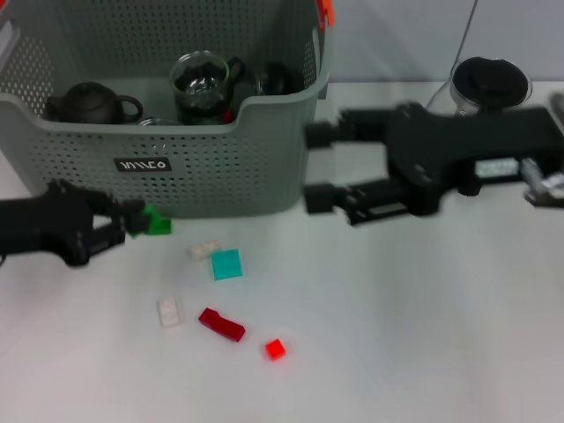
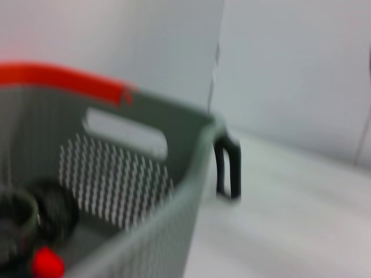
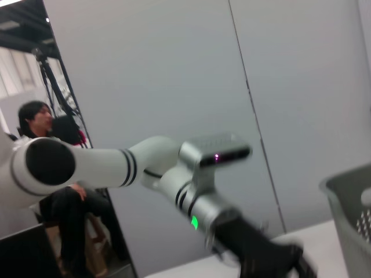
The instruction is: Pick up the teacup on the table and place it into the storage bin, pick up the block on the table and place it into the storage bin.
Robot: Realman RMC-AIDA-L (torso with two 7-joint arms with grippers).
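The grey-green perforated storage bin (image 1: 220, 167) stands at the back left, its orange rim clip (image 1: 326, 11) at the far corner. Inside it are a glass teacup (image 1: 201, 85) with a dark handle and a dark teapot (image 1: 90, 104). My left gripper (image 1: 132, 220) is low in front of the bin's left part, shut on a green block (image 1: 159, 223). Beside the bin's right wall, my right gripper (image 1: 319, 167) hangs open and holds nothing. The left wrist view looks over the bin's wall (image 2: 116, 174) and orange rim (image 2: 58, 78).
Loose blocks lie in front of the bin: beige (image 1: 204, 249), teal (image 1: 226, 263), white (image 1: 168, 312), dark red (image 1: 221, 324), bright red (image 1: 275, 349). A glass vessel with a dark lid (image 1: 489, 84) stands at the back right. A seated person (image 3: 40, 127) shows behind.
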